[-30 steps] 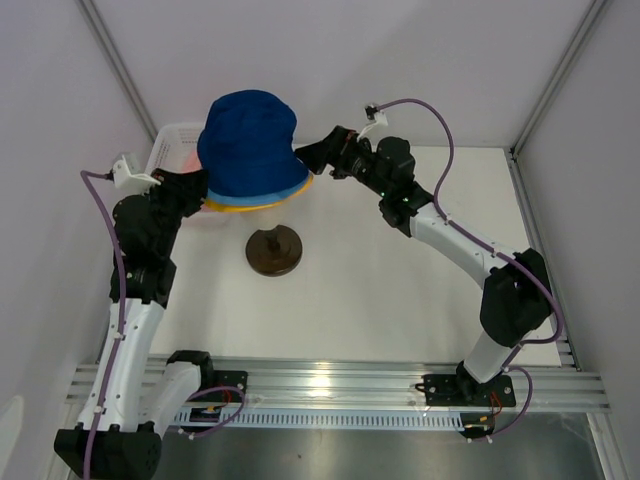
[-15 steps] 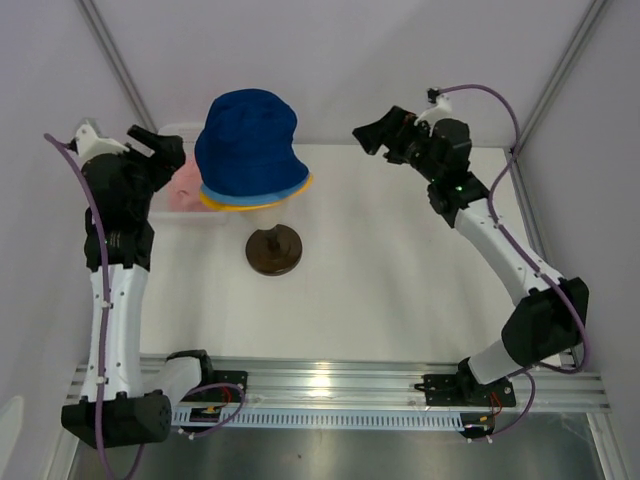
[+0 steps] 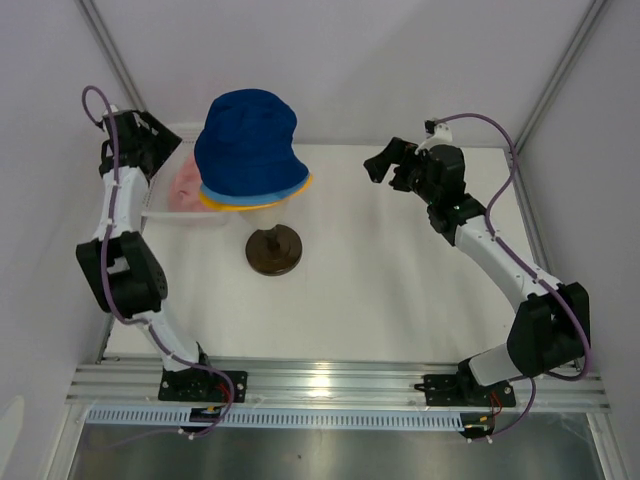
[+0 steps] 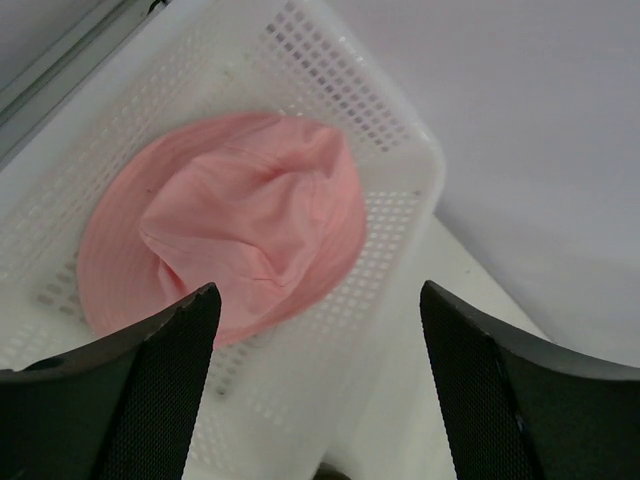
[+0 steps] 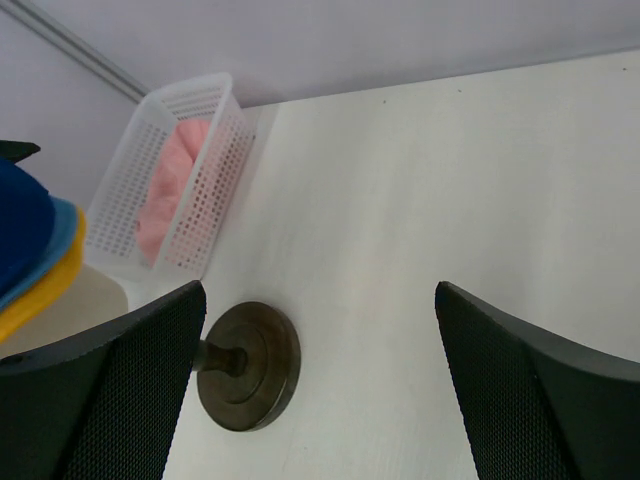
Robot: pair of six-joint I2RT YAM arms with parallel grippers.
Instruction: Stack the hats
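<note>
stack: dark navy hat (image 3: pixel 248 135) on top, over light blue hat (image 5: pixel 62 235) and yellow hat (image 5: pixel 45 290), all seated on the mannequin head above its dark brown base (image 3: pixel 274 250).
remaining hat: pink hat (image 4: pixel 235 215), crown up and dented, lying inside the white basket (image 4: pixel 400 200) at the far left of the table (image 3: pixel 400 280), just beside the stack but not on it.
left gripper (image 4: pixel 317 300): released and empty, poised straight above the basket, pink hat framed between the fingers.
right gripper (image 5: pixel 318 292): released wide and empty, hovering over bare table to the right of the stack.
step in hand: judged as fetching the pink hat, the last of the four.
how to do it well: descend centred on the crown; pinch a generous fold of cloth rather than the brim edge; keep fingertips off the mesh wall; lift straight up until the brim clears the rim.
risk: soft cloth slipping from a shallow pinch; basket dragged along if the brim snags.
</note>
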